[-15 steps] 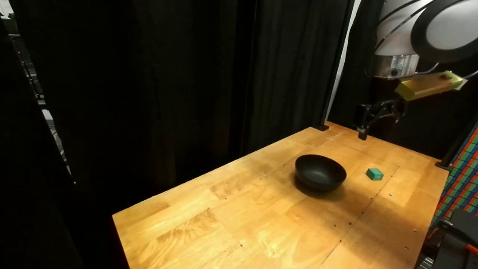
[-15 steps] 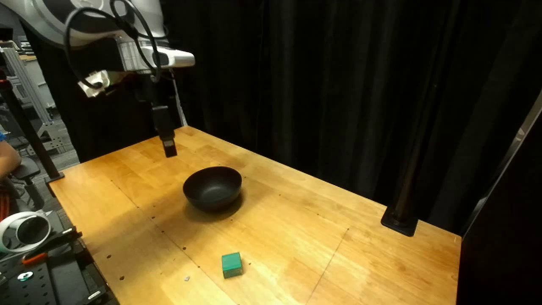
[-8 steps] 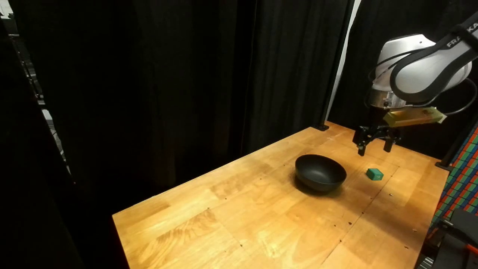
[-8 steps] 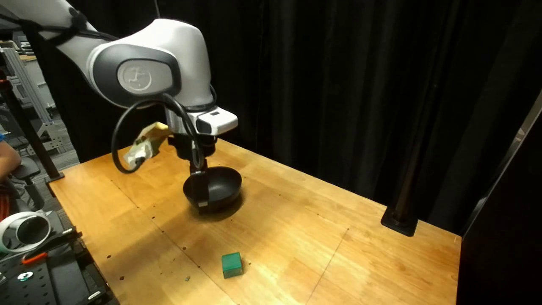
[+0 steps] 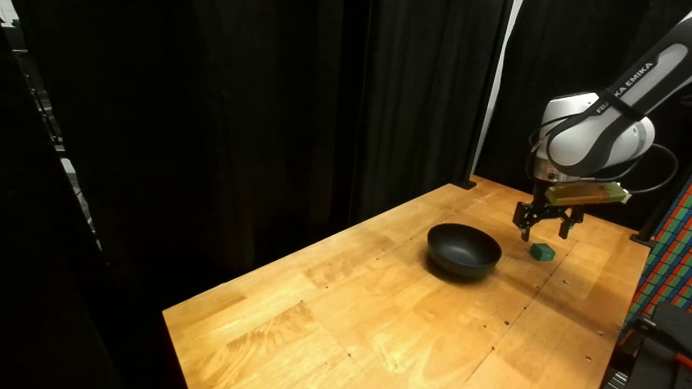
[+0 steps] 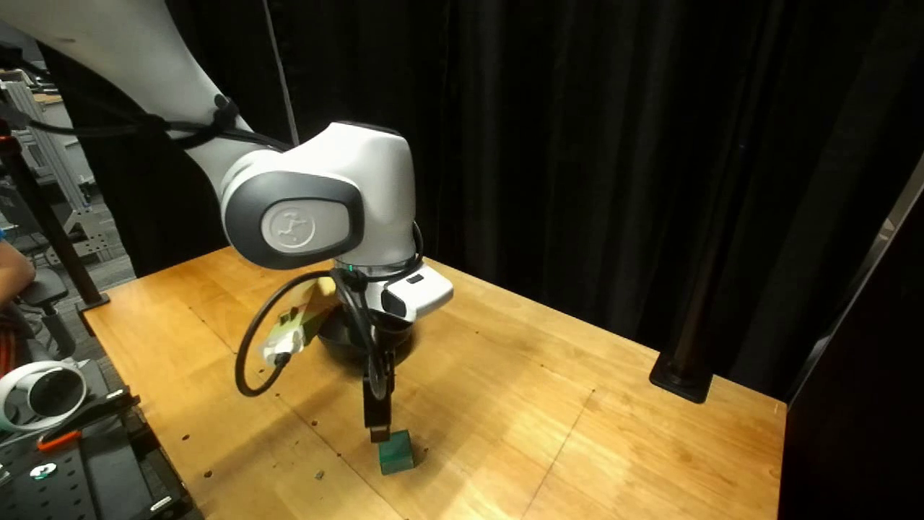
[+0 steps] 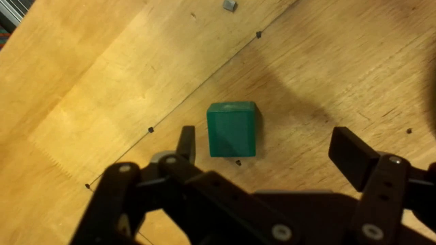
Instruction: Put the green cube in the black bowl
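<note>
The green cube rests on the wooden table in both exterior views. The black bowl stands on the table beside it, and nothing shows inside it. In an exterior view the arm hides part of the bowl. My gripper is open and empty, pointing down just above the cube. In an exterior view its fingertip shows close by the cube. In the wrist view the cube sits across the gap of the open gripper, much nearer the left finger and slightly ahead of the fingertips.
The wooden table has black post bases at its edges and black curtains behind. A small grey bit lies on the table, also seen in an exterior view. A black side cart holds a white ring-shaped device.
The arm has come down and across from above the far end of the table to just above the cube. The gripper stays open. Cube and bowl have not moved.
</note>
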You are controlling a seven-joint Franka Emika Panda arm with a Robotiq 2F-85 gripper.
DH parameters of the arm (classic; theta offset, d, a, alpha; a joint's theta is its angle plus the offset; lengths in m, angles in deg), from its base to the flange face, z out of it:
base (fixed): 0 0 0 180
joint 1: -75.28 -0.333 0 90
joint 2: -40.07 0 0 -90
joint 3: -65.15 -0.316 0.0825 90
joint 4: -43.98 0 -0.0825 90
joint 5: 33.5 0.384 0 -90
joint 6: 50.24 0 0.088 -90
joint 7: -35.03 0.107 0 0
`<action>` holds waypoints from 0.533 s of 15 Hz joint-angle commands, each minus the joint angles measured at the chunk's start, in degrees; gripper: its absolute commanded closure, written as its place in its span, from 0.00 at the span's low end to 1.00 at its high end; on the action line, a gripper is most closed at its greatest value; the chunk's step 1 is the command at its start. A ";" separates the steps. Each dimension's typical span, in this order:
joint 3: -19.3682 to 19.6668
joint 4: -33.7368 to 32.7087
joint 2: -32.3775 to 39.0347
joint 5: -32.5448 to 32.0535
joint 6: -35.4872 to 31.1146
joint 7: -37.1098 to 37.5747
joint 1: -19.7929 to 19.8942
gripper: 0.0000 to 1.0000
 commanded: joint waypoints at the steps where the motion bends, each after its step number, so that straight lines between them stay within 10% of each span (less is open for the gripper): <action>1: 1.20 -3.62 4.51 3.62 -1.56 -1.56 0.18 0.00; 4: 1.44 -5.27 6.84 5.98 -1.07 -2.10 0.56 0.00; 8: 2.15 -6.49 8.93 7.16 -1.06 -2.42 0.75 0.42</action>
